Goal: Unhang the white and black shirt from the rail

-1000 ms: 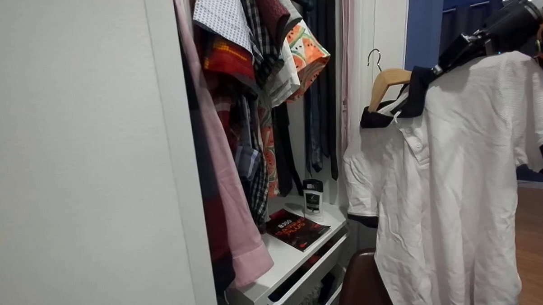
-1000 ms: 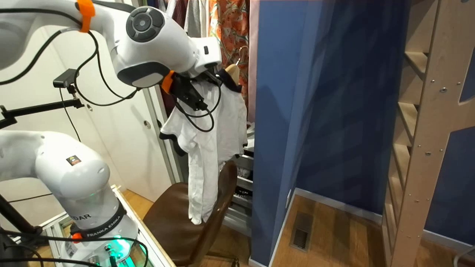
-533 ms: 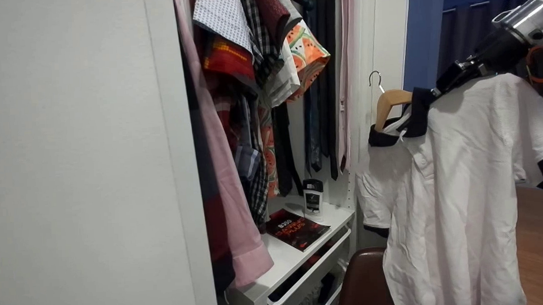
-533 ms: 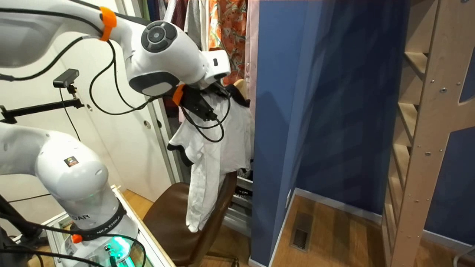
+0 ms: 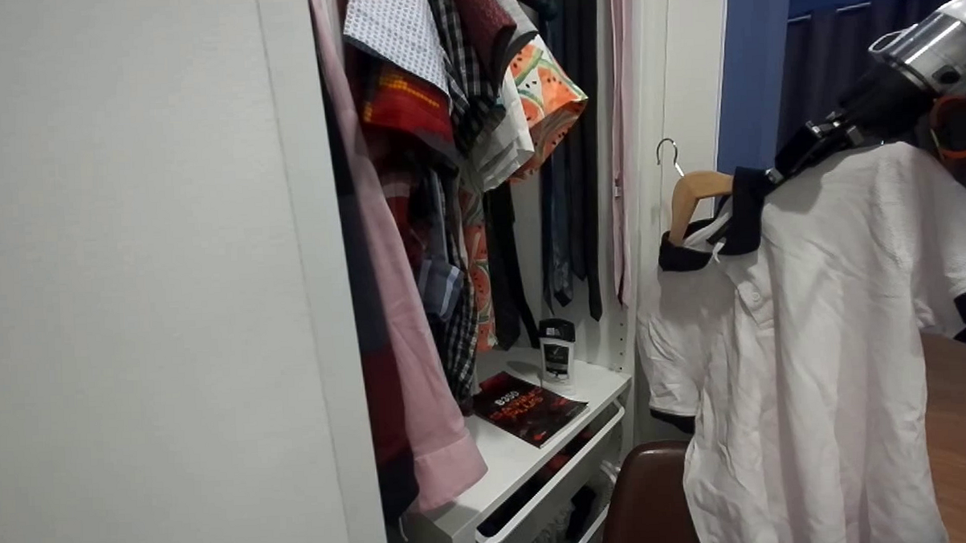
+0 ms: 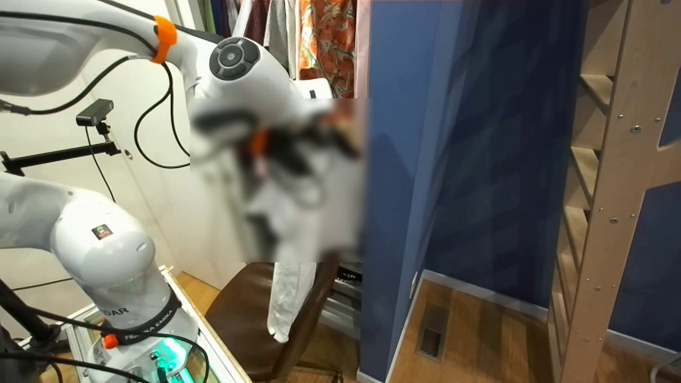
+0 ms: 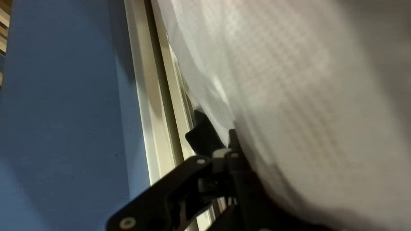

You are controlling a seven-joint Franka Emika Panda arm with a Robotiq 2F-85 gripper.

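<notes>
White shirt [image 5: 815, 348] gripped; booklet [image 5: 530, 410]: "B350".

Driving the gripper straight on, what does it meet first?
The black collar of the white polo shirt, right at the gripper; beyond it, probably the wooden hanger, though depth is unclear.

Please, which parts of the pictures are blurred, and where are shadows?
In an exterior view, a rectangular blur covers most of the white shirt and a shadow crosses the blue wall; in the wrist view, the shirt is partly out of focus.
</notes>
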